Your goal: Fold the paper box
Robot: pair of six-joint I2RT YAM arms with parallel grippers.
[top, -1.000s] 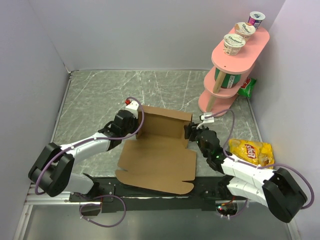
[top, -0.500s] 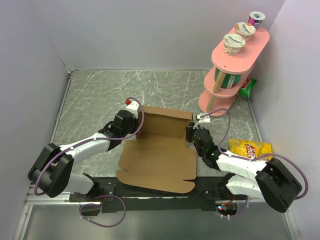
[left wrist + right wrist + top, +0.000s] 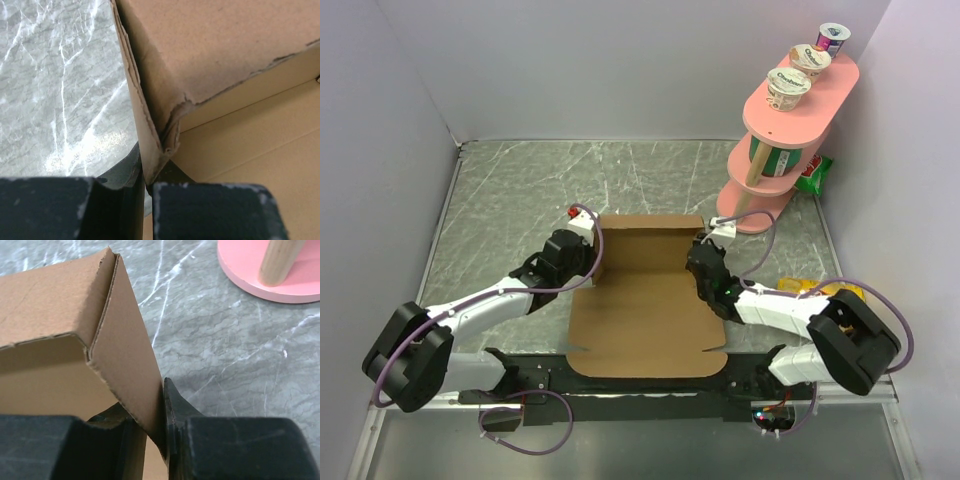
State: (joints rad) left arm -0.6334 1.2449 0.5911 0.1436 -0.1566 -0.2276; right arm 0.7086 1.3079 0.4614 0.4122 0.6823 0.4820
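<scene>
The paper box (image 3: 645, 315) is plain brown cardboard, lying open at the table's near middle with its far wall folded up. My left gripper (image 3: 588, 262) is shut on the box's left side wall (image 3: 145, 130), near the far left corner. My right gripper (image 3: 698, 264) is shut on the box's right side wall (image 3: 127, 365), near the far right corner. In both wrist views the cardboard wall stands pinched between the two dark fingers. The box's wide flat panel reaches toward the arm bases.
A pink tiered stand (image 3: 790, 130) with yogurt cups stands at the far right; its base shows in the right wrist view (image 3: 280, 270). A yellow chip bag (image 3: 820, 292) lies behind the right arm. A green packet (image 3: 815, 172) lies behind the stand.
The box has been squared up and shifted; its near panel now lies straight toward the bases. Both grippers moved with the side walls, the right arm swinging lower and leftward.
</scene>
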